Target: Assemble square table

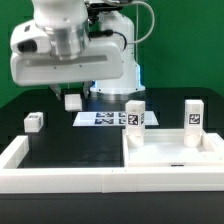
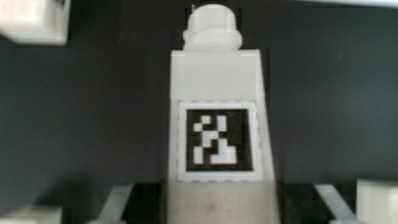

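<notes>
Slab (image 1: 175,150) of the square table lies flat on the counter (image 1: 70,140) at the exterior view's right, against the white rail (image 1: 60,178).

Step in hand, by my judgement: taking up the third leg (image 2: 217,110), which is held in my claw (image 2: 217,212) above the counter, tag face toward the wrist camera, rounded tip (image 2: 214,25) showing beyond the tag. The leg runs centred between my fingers. The wrist view is blurred at its edge, but the claw is clamped on the leg. Recommended: keep the tip free for a vacant corner recess.

Containers: none proper. The slab comes nearest. It carries an upright leg (image 1: 135,115) toward the exterior view's left and a second upright leg (image 1: 192,116) toward its right; seating unconfirmed. A fourth leg (image 1: 35,121) lies loose on the counter, well apart from the slab.
</notes>
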You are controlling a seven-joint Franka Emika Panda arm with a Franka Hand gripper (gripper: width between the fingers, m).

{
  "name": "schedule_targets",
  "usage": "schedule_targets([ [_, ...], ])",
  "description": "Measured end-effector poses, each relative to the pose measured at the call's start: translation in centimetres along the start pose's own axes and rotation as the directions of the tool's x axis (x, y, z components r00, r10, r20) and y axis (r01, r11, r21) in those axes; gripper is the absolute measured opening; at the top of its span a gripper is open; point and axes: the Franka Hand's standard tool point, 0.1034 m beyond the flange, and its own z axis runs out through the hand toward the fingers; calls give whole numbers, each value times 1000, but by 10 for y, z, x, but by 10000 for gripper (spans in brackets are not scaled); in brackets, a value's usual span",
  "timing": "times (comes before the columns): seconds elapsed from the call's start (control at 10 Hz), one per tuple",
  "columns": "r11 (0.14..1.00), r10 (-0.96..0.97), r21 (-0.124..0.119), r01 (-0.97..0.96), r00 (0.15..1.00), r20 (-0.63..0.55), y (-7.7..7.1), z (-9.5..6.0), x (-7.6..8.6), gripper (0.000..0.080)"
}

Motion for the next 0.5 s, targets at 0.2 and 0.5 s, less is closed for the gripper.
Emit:
schedule_targets([
  [0.2,1000,-4,-22,2,995,-100,3,2,-2,290],
  [0.5,999,-14,-41,7,985,-174,2,-2,11,290],
])
